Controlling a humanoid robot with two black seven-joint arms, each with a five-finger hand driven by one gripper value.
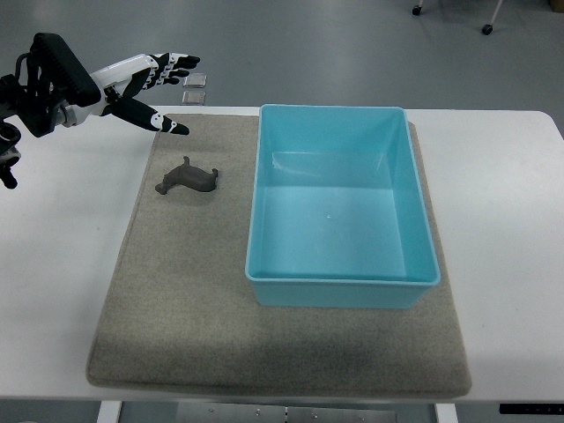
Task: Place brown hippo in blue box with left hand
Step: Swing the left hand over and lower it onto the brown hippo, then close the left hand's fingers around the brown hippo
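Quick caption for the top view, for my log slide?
Left hand open above the mat's far-left corner, brown hippo lying beside the empty blue box.

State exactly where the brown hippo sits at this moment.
In the top view the brown hippo lies on the grey mat, left of the blue box and below the open left robot hand.

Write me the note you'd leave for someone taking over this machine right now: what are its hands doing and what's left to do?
Left robot hand: open, fingers stretched, holding nothing, above the mat's far left corner.
Right robot hand: out of view.
Brown hippo: lying on the grey mat, left of the blue box, not touched.
Blue box: on the mat, nothing inside.
Done: nothing yet.
Left: grasp the hippo, carry it over, drop it in the box.
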